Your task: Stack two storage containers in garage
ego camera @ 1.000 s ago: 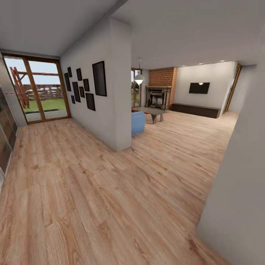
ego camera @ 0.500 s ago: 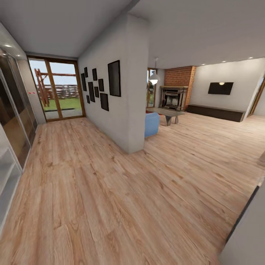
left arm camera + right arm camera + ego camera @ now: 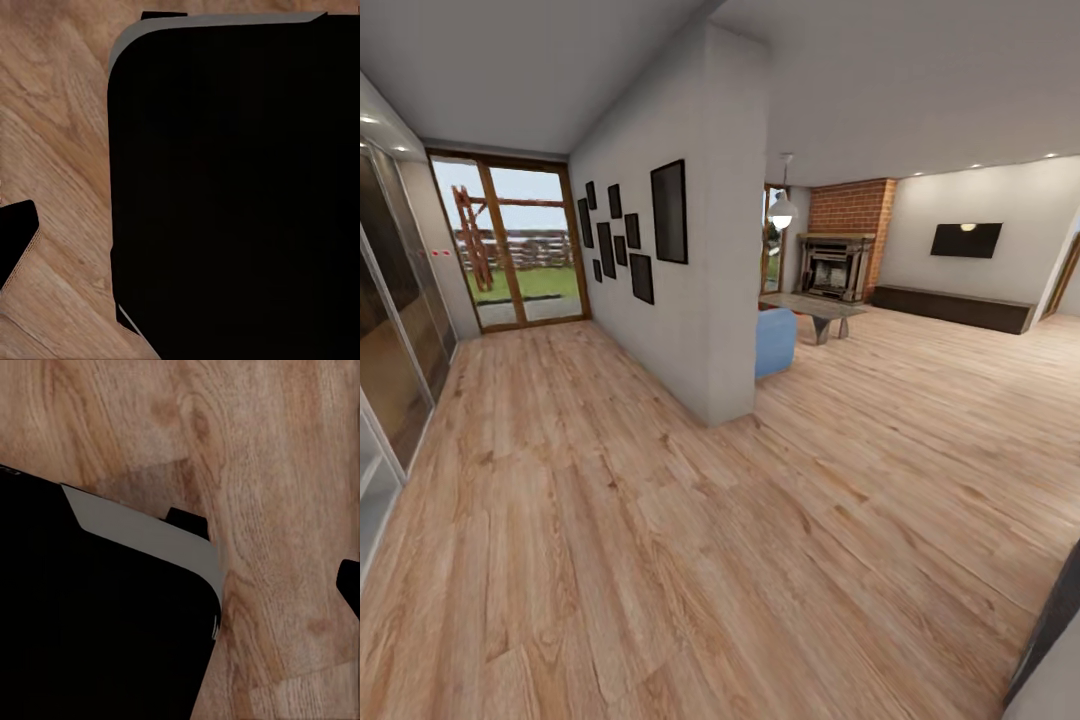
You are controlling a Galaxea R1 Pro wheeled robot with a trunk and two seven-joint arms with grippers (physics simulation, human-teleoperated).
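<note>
looking down a light wood-plank floor (image 3: 660,560) from the head camera, with a beige partition wall (image 3: 705,300) running toward 12 o'clock. black picture frames (image 3: 630,235) hung on its left face. at 11 o'clock, wood-framed glass doors (image 3: 510,245) onto grass and a fence. at 9 o'clock, a glazed dark panel (image 3: 390,330). past the wall's end at 1 o'clock opens the living room (image 3: 920,330): corner of a blue sofa (image 3: 774,341), low glass-topped table (image 3: 815,310), brick fireplace (image 3: 838,250), white pendant lamp (image 3: 782,210), wall television (image 3: 965,240) over a long dark low cabinet (image 3: 950,308). no orange-red bin anywhere among these. in both wrist cameras, a large black rounded body (image 3: 240,187) above the same planks; cannot tell whether either gripper is spread or closed.
</note>
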